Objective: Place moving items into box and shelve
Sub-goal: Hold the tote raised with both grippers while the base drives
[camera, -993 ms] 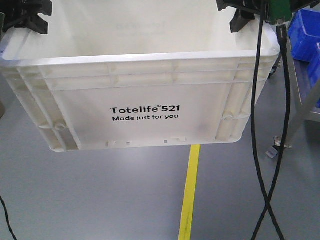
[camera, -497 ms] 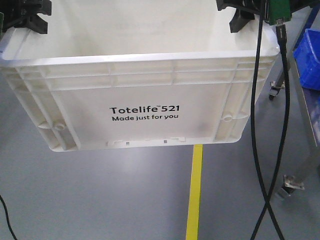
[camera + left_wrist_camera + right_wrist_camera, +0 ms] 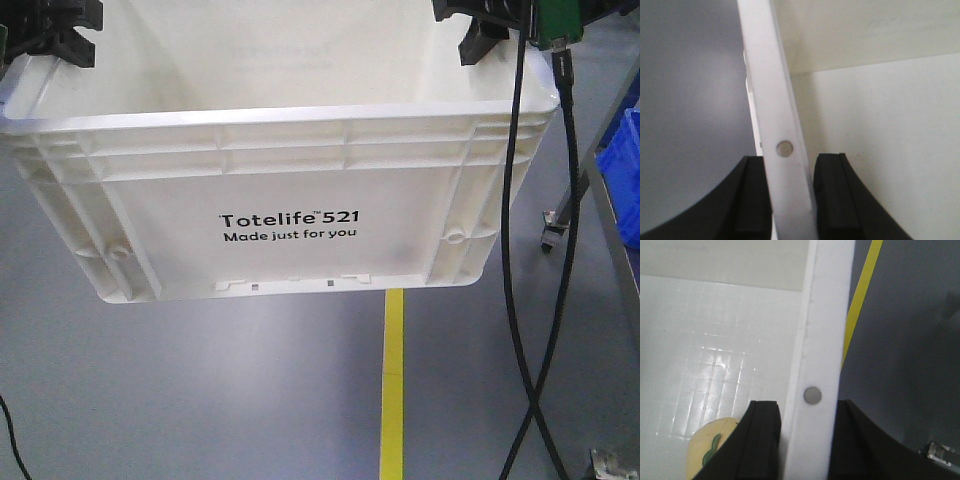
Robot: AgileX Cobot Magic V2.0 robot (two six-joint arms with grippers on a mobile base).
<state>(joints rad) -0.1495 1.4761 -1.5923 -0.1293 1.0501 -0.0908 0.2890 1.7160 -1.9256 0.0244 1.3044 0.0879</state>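
Your left end effector (image 3: pixel 789 200) is clenched on the left rim of the large white rectangular plastic box (image 3: pixel 290 180), with one black finger (image 3: pixel 752 200) outside the wall and the other inside. Your right end effector (image 3: pixel 807 440) is clamped the same way on the box's right rim. Between them the box hangs clear of the grey floor (image 3: pixel 200 400), level, its printed side facing the front camera. Inside the box, just beside the right end effector's inner finger, lies the yellow bun-like soft item with a green stripe (image 3: pixel 710 452). The mauve-pink item shows in no view, so you cannot confirm from here that it is in the box.

What has changed lies outside the box. Over the last second the box has kept its place in the front view. Meanwhile the yellow floor line (image 3: pixel 392 380) below it has swung from slanted to nearly straight. The blue plastic bins (image 3: pixel 630 180) to the box's right have slid almost out of frame.

That suggests the base is turning or driving with the load while both grips hold as they were. You appear to be past loading and into the carry toward the shelf, though no shelf shows beyond the box yet. Two black cables (image 3: pixel 512 200) hang across the box's right corner, so watch that they do not snag as you go.
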